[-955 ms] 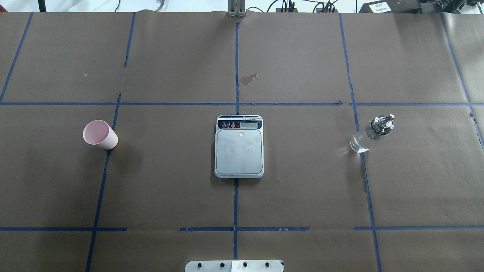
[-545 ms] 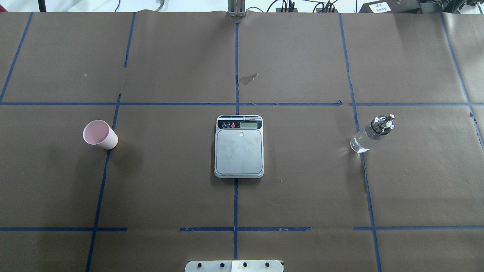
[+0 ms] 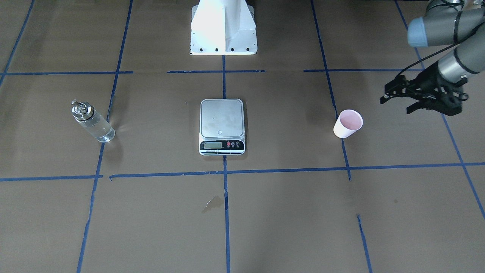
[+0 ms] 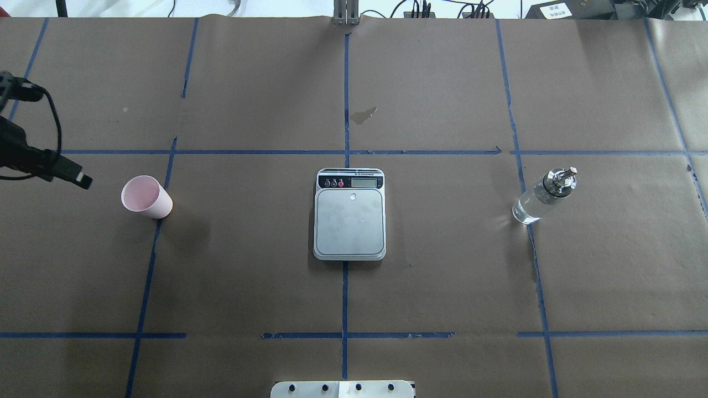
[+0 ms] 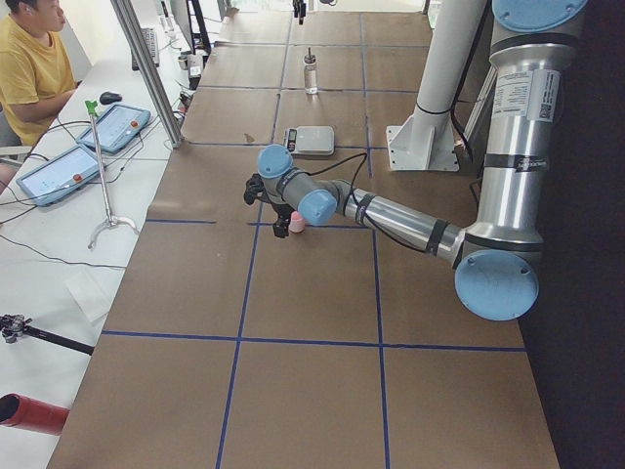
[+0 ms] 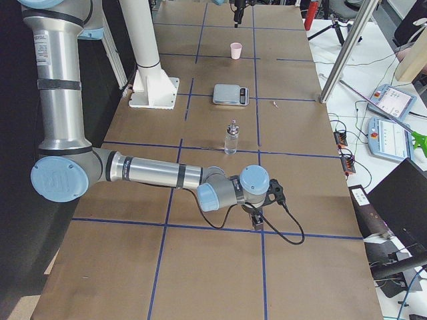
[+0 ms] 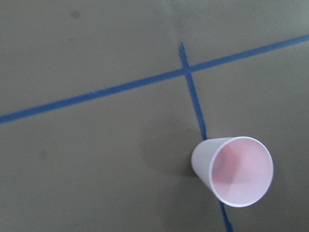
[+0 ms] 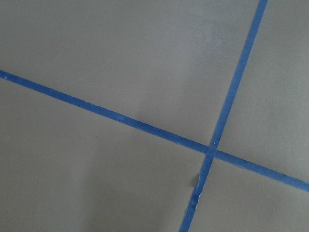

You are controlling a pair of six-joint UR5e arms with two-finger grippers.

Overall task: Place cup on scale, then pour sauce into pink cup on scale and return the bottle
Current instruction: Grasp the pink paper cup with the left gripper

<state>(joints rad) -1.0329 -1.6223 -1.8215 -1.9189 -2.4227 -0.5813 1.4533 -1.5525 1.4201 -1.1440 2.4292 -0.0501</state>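
1. Cup (image 4: 145, 197): stands upright, mouth up, on the robot's left side of the table. Its base sits on a blue tape line (image 4: 149, 265), well apart from the scale and not yet on the platform.
2. Left gripper (image 3: 396, 103): just beside the cup on its outer side and not touching it. In the front view the jaws are apart and hold nothing. Step in hand is probably the reach for the cup.
3. To do it well: put the open jaws either side of the cup wall around mid-height and close gently. Keep it level and set it down central on the platform.
4. Cup material: thin paper, tapered, pale pink inside, whitish outside. It likely crushes or slips if squeezed hard.
5. Brown paper (image 4: 249, 249) covers the table; it is matte and slightly creased.
6. Scale (image 4: 349, 221): table centre, flat rectangle with rounded corners. The steel platform is smudged silver. A black strip with an LCD and red and dark buttons lies on the far side from the robot.
7. Bottle (image 4: 539, 200): robot's right, upright, well apart from the scale. It is a clear glass cylinder with a shiny metal pourer cap and spout. The sauce (image 4: 525, 211) inside is colourless.
8. Right gripper (image 6: 257, 222): low over the paper near the table end; cannot tell how its jaws stand.
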